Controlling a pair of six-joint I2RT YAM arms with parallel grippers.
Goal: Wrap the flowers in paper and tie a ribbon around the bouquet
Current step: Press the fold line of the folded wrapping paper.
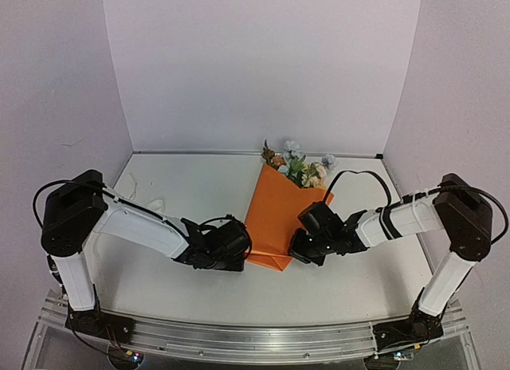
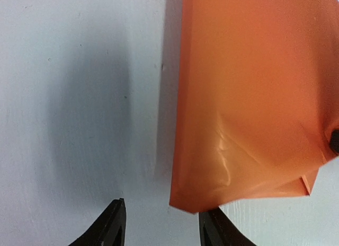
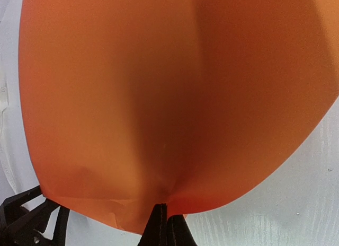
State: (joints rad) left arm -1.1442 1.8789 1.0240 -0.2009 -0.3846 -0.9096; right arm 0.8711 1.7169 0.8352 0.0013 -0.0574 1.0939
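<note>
Paper (image 1: 275, 218) wrapped around flowers (image 1: 299, 167) is lying on the surface (image 1: 191, 194).
Right hand (image 3: 163, 219) is pinching its edge, closed; left hand (image 2: 161, 211) is standing open just beside its corner.

No text or label can be read anywhere.

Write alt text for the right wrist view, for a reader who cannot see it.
The right gripper, shut, pinches the lower edge of a large bright orange paper sheet that fills nearly the whole frame. White table shows at right.
</note>
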